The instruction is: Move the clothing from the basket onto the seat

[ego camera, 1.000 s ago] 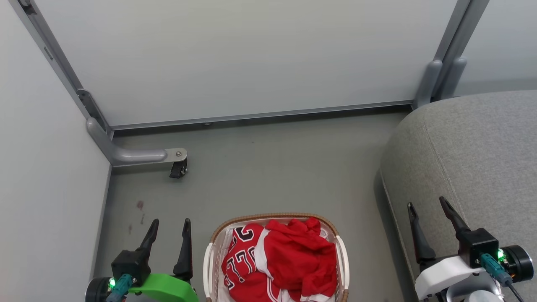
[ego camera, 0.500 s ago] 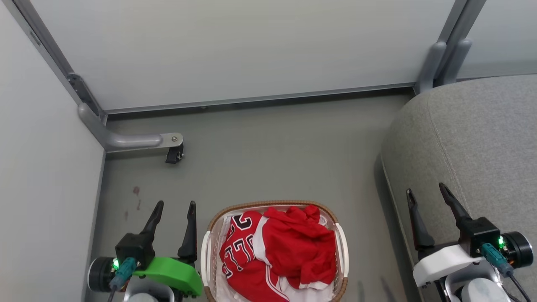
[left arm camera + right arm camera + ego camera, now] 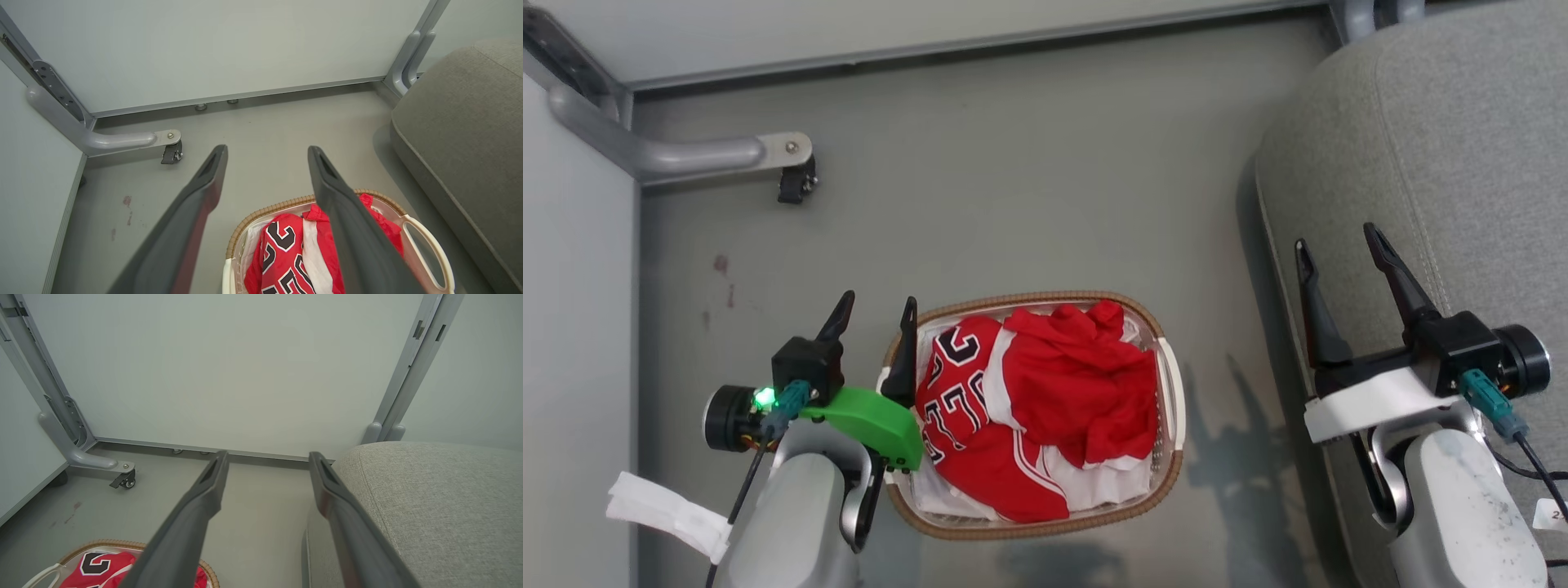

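Now | our left gripper (image 3: 878,299) hangs just beside the basket (image 3: 1029,297), fingers (image 3: 903,359) apart, empty, poised for a pick | clothing (image 3: 1045,384) lies heaped inside | right gripper (image 3: 1334,235), spread too, hovers by the seat (image 3: 1462,163)

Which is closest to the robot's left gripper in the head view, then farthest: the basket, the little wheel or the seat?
From the left gripper:
1. basket, just beside it on the right.
2. little wheel, ahead to the left.
3. seat, far right.
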